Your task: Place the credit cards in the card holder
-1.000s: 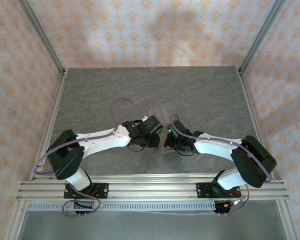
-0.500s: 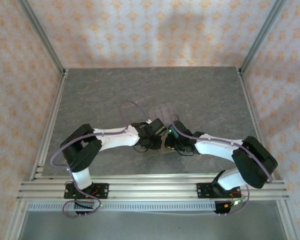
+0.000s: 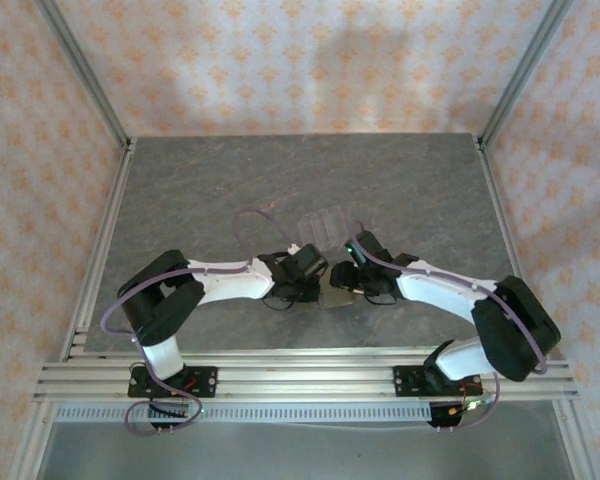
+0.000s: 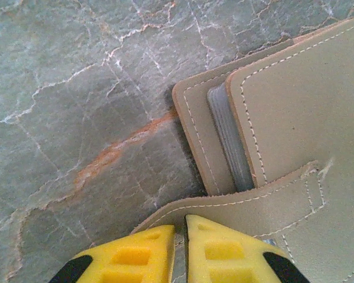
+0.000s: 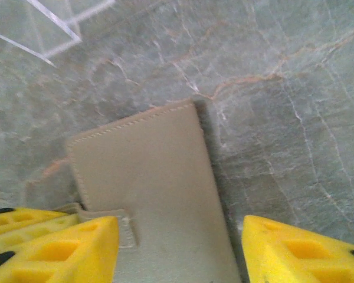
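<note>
The card holder point(image 3: 332, 298) lies flat on the stone table between my two grippers, tan with pale stitching. In the left wrist view the card holder point(image 4: 295, 112) shows the grey edges of the plastic sleeves point(image 4: 230, 138) stacked between its covers. Its closing strap point(image 4: 242, 203) curves across to my left gripper point(image 4: 180, 236), whose yellow fingers are shut on the strap's end. My right gripper point(image 5: 180, 227) hovers open over the card holder point(image 5: 147, 177), one finger on each side and apart from it. The left gripper's yellow fingers point(image 5: 12, 221) show at the left edge there.
A clear slotted plastic stand point(image 3: 325, 225) sits just behind the grippers, and its corner point(image 5: 47, 29) shows in the right wrist view. Aluminium frame rails point(image 3: 300, 375) run along the near edge, and patterned walls enclose the table.
The left arm has reached right to the card holder and closed on its strap. The right gripper has opened and drawn slightly back.
</note>
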### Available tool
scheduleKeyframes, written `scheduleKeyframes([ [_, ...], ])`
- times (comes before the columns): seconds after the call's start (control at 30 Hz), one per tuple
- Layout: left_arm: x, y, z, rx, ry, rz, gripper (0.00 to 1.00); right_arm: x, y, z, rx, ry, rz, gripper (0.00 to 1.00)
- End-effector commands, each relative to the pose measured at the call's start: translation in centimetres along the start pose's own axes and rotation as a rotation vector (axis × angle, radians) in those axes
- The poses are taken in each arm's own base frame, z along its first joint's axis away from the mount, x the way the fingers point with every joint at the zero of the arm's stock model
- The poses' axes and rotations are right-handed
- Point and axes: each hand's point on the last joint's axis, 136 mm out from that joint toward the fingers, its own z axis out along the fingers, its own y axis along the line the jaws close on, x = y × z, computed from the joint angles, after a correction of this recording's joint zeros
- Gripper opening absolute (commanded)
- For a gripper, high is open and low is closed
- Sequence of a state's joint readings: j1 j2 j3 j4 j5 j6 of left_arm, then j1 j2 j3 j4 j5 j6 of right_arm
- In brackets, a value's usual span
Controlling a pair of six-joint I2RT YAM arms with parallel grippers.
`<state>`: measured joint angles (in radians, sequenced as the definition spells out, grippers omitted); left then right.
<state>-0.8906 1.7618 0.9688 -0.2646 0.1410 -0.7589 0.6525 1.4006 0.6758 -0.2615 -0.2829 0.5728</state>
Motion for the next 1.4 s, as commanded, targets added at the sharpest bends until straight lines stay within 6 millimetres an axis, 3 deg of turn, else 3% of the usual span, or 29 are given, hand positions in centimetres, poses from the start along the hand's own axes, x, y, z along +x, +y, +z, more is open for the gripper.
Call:
scheduleKeyframes([
  [0.0, 3.8, 4.7, 2.1, -0.153, 0.100, 0.000, 0.14, 0.0, 0.2, 0.8, -0.025, 0.025, -0.019, 0.60],
  [0.17, 4.4, 5.3, 2.5, -0.163, 0.112, 0.003, 0.14, 0.5, 0.6, 2.0, -0.067, 0.055, -0.019, 0.61],
  [0.33, 4.6, 5.3, 3.4, -0.170, 0.127, 0.005, 0.13, 1.1, 2.8, 2.6, -0.195, 0.095, -0.015, 0.56],
  [0.63, 5.8, 6.0, 5.6, -0.197, 0.174, 0.003, 0.12, -0.7, 4.5, 0.2, -0.372, 0.050, 0.048, 0.51],
  [0.9, 6.2, 6.5, 5.9, -0.206, 0.178, 0.000, 0.12, -1.5, 5.7, -0.5, -0.489, 0.046, 0.098, 0.46],
  [1.03, 6.4, 6.6, 6.1, -0.210, 0.183, -0.001, 0.12, -1.8, 6.1, -0.8, -0.520, 0.035, 0.116, 0.34],
  [1.23, 6.0, 6.4, 5.3, -0.201, 0.169, 0.001, 0.12, -2.3, 5.5, -2.1, -0.490, -0.009, 0.123, 0.00],
  [1.3, 5.3, 5.9, 4.0, -0.181, 0.147, 0.008, 0.12, -2.6, 4.6, -3.4, -0.429, -0.051, 0.107, 0.00],
  [1.37, 4.4, 5.5, 2.3, -0.159, 0.120, 0.009, 0.15, -3.0, 2.4, -4.7, -0.285, -0.103, 0.090, 0.00],
])
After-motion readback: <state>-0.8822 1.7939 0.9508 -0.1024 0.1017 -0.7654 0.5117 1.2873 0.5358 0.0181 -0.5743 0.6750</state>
